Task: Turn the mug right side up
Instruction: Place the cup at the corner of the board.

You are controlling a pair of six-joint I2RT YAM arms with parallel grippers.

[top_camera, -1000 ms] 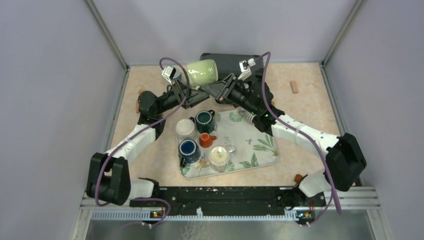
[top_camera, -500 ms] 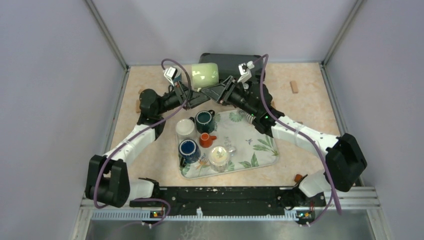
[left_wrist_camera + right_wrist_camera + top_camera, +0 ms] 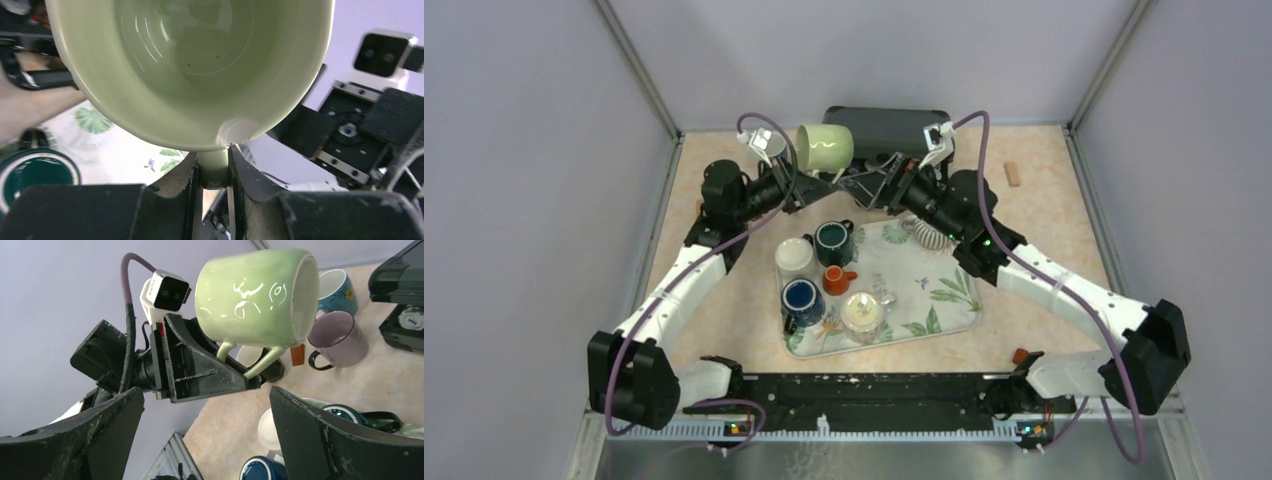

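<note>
The beige speckled surface [image 3: 724,290] sat boxed in by plain grey-lilac walls [image 3: 524,200] on three sides, with the arm bases along the near edge. A leaf-patterned tray [image 3: 944,300] lay near the middle of it, carrying a cluster of small cups [image 3: 834,280] at its left end. A dark box [image 3: 894,125] stood against the far edge.

The pale-green mug [image 3: 826,147] hung in the air over the far part of the surface, just in front of the dark box. It lay on its side with its mouth turned sideways. The left fingers [image 3: 816,183] were clamped on its handle [image 3: 214,170] from below. The right fingers [image 3: 864,186] were spread wide just beside it, gripping nothing.

A second earlier the right fingers had been nearly shut, close under the mug. They had since sprung apart, and the right arm's elbow had swung out toward the right wall. The mug had turned a little and shifted slightly left.

Bare surface showed on both sides of the tray. A small wooden block [image 3: 1012,173] lay near the far right edge. From the right wrist, a lilac mug [image 3: 336,337] and a pale-blue mug [image 3: 334,287] stood upright on the surface beyond the held mug, well below it.
</note>
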